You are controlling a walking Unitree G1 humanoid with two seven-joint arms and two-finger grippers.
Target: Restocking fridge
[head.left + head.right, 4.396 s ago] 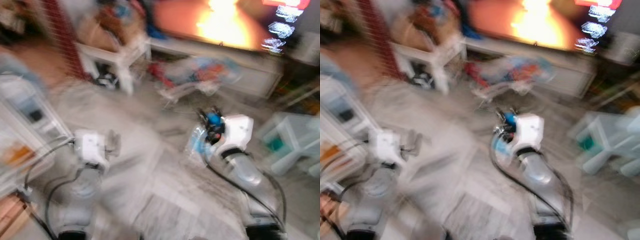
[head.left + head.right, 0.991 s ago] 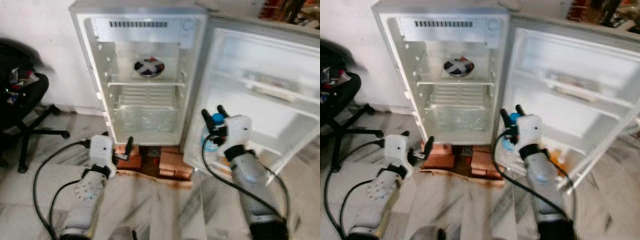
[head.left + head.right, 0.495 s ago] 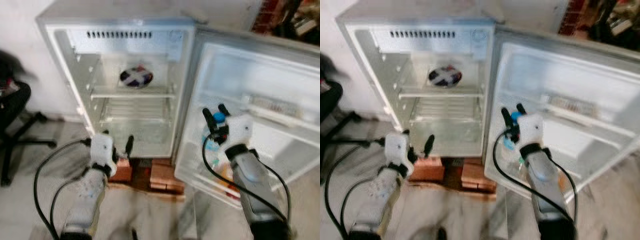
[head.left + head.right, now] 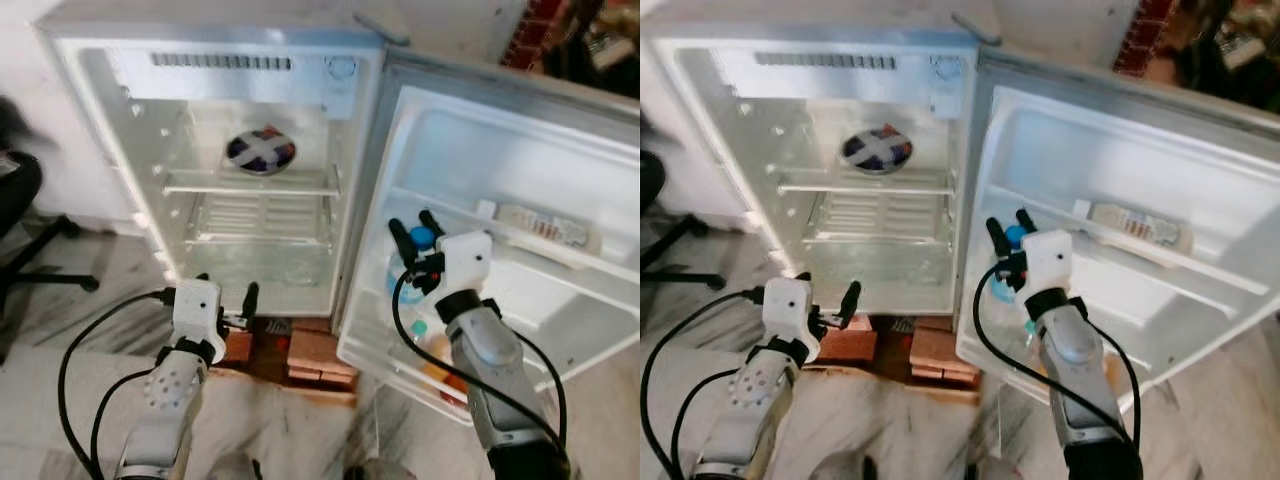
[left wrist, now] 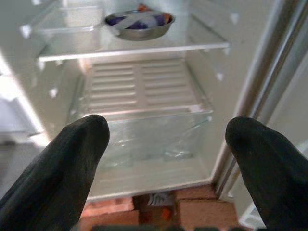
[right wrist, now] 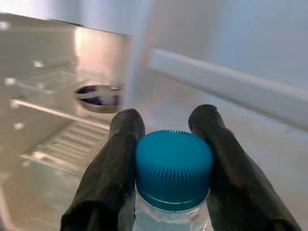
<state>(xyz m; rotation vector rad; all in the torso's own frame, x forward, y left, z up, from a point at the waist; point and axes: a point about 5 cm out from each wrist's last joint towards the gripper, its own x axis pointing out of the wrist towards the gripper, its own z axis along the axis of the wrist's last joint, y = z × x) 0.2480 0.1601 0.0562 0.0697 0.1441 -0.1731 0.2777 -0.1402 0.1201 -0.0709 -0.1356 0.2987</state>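
Arms, two, silver, nearest the camera, each trailing a black cable.

Left gripper [image 4: 228,296]: low, before the fridge's bottom edge; fingers [image 5: 62,163] spread wide apart, nothing between them.

Right gripper [image 4: 417,235]: raised in front of the open door's inner side; fingers clamped on the neck of a bottle [image 6: 173,180], one on each side, touching the blue cap [image 4: 422,237].

Bricks [image 4: 318,352]: reddish, under the fridge's front, on a marble-patterned floor [image 4: 60,320]. Chair base [image 4: 30,270], black, off to the left.

Fridge [image 4: 215,45]: small, white, door swung open to the right.
- Bottom: clear drawer [image 5: 149,132], under a ribbed cover.
- Middle: glass shelf [image 5: 130,48] bearing a steel bowl [image 4: 260,150] with dark and white contents; the shelf's back is blurred.

Door [image 4: 500,130]: upper rail holds a pale bottle [image 4: 545,226] lying on its side. Lower bin [image 4: 400,375] has orange and pale items, partly hidden by the right arm; kind cannot be told.

Brick wall [image 4: 525,25] and dark clutter beyond, upper right.
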